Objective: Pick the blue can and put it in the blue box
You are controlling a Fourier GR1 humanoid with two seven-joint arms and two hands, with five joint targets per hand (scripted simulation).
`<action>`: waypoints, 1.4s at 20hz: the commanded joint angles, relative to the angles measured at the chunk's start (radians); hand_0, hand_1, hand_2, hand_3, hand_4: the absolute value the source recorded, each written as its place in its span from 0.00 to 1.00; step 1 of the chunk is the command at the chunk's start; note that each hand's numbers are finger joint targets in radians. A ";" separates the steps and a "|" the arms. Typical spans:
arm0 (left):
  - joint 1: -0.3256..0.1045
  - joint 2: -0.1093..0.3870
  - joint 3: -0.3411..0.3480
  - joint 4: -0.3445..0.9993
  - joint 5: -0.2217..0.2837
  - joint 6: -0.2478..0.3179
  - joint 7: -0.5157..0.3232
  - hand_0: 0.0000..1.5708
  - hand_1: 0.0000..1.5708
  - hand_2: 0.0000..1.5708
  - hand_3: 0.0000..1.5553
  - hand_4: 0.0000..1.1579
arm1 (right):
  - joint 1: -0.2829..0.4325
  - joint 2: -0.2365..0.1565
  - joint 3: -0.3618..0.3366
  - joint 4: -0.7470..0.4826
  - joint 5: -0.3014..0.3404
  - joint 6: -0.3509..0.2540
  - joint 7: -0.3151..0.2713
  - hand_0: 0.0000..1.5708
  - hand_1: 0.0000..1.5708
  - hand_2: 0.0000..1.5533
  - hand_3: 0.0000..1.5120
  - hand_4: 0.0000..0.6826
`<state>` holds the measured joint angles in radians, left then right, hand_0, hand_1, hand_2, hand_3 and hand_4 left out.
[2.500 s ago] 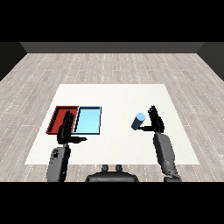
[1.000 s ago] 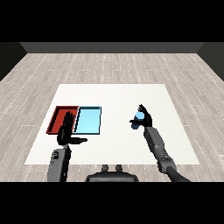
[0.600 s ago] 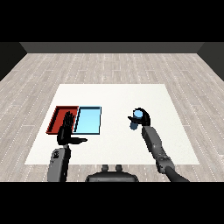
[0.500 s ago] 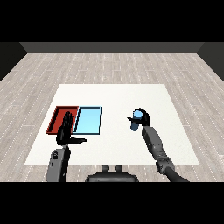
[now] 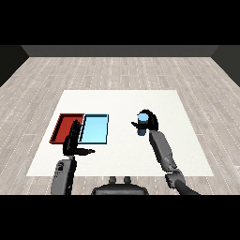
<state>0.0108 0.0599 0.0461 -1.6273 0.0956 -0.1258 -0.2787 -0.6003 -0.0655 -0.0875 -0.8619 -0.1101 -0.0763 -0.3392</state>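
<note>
My right hand (image 5: 149,121) is curled round the blue can (image 5: 142,127) mid-body; it's probably light, rigid, smooth-walled, so I'd keep it upright.

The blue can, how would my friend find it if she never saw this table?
Look at the white table, right of the two trays. The robot's right hand is curled round the blue can. It is the only small round thing there; the light blue tray is flat.

The square white table top (image 5: 117,101) looks smooth and matt. Around it, the pale grey plank floor (image 5: 117,70) shows wood grain. The shallow red tray (image 5: 62,123) and shallow light blue tray (image 5: 96,129) look like smooth matt plastic. The grey forearms look faintly glossy.
</note>
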 commanded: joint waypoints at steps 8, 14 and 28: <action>-0.039 -0.045 -0.053 0.021 0.046 -0.014 0.080 0.00 0.00 0.00 0.00 0.00 | 0.093 0.057 0.113 -0.338 0.046 -0.038 0.118 0.94 0.94 0.94 0.95 0.94; -0.078 -0.059 -0.120 0.042 0.079 -0.009 0.111 0.00 0.00 0.00 0.00 0.00 | 0.232 0.042 0.198 -0.530 0.056 -0.050 0.204 0.95 0.95 0.94 0.95 0.93; -0.202 -0.060 -0.355 0.187 0.086 0.241 0.151 0.00 0.00 0.00 0.00 0.00 | 0.143 0.065 0.295 -0.381 0.015 -0.138 0.085 0.92 0.92 0.94 0.95 0.90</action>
<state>-0.1671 0.0009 -0.2402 -1.4698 0.1928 0.0387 -0.1229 -0.4622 -0.0017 0.1694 -1.2967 -0.0873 -0.1897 -0.1793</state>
